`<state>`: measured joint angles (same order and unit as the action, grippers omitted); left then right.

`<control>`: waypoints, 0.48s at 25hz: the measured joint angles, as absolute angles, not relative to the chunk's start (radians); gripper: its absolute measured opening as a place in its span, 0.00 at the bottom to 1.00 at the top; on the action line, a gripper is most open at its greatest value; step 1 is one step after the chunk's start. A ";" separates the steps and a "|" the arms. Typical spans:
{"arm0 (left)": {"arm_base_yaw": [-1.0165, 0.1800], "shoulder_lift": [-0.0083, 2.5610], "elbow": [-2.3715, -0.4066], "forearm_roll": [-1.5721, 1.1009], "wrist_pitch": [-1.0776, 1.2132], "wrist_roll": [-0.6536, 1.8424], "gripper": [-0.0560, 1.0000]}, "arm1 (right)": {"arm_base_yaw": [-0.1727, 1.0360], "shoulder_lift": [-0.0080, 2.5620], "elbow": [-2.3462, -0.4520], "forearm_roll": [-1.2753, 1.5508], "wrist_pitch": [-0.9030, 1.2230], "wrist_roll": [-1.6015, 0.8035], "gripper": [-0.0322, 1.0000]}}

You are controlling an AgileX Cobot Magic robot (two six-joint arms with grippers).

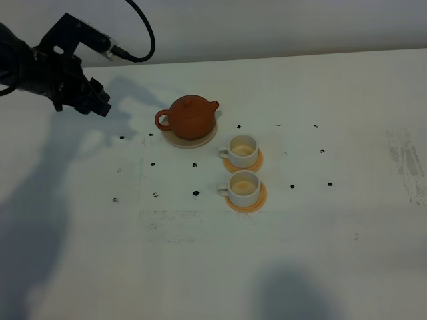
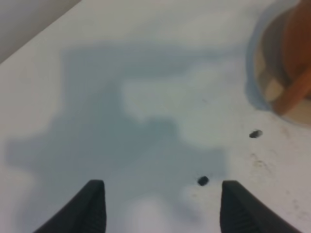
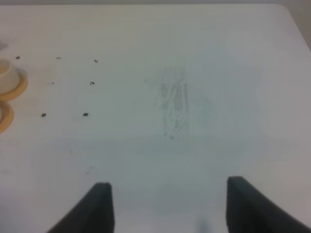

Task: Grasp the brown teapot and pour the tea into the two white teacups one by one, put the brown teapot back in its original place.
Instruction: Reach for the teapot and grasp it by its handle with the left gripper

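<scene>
The brown teapot (image 1: pixel 192 117) sits on its round beige coaster, the original place (image 1: pixel 208 139), handle toward the left. Just right of it stand the two white teacups, one farther (image 1: pixel 243 151) and one nearer (image 1: pixel 243 188), each on an orange coaster. My left gripper (image 1: pixel 97 100) hangs open above the table's far left, well apart from the teapot. In the left wrist view its fingers (image 2: pixel 95 206) are spread with nothing between them, and the teapot (image 2: pixel 296 43) shows at the edge. My right gripper (image 3: pixel 167 206) is open over bare table, outside the exterior view.
Small black marks (image 1: pixel 195 193) dot the white table around the tea set. A scuffed patch (image 3: pixel 175 99) lies on the table's right side. The far cup's edge (image 3: pixel 6 75) and its orange coaster (image 3: pixel 18 87) show in the right wrist view.
</scene>
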<state>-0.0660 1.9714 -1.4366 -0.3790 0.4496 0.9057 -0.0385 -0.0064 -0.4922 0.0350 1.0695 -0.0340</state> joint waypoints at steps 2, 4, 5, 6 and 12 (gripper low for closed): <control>-0.066 2.010 -1.506 -0.353 0.500 0.909 0.54 | -0.038 -0.006 -0.492 0.035 1.069 -0.034 0.53; -0.072 2.049 -1.572 -0.332 0.540 0.917 0.54 | -0.038 -0.006 -0.491 0.036 1.069 -0.034 0.53; -0.079 2.068 -1.604 -0.325 0.559 0.929 0.54 | -0.038 -0.006 -0.491 0.036 1.069 -0.034 0.53; -0.087 2.085 -1.632 -0.321 0.572 0.945 0.54 | -0.038 -0.006 -0.491 0.036 1.069 -0.034 0.53; -0.133 2.160 -1.745 -0.321 0.641 1.097 0.54 | -0.039 -0.006 -0.491 0.036 1.069 -0.034 0.53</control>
<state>-0.1333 2.1598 -1.7451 -0.3210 0.6405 1.0971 -0.0392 -0.0064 -0.4913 0.0358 1.0695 -0.0340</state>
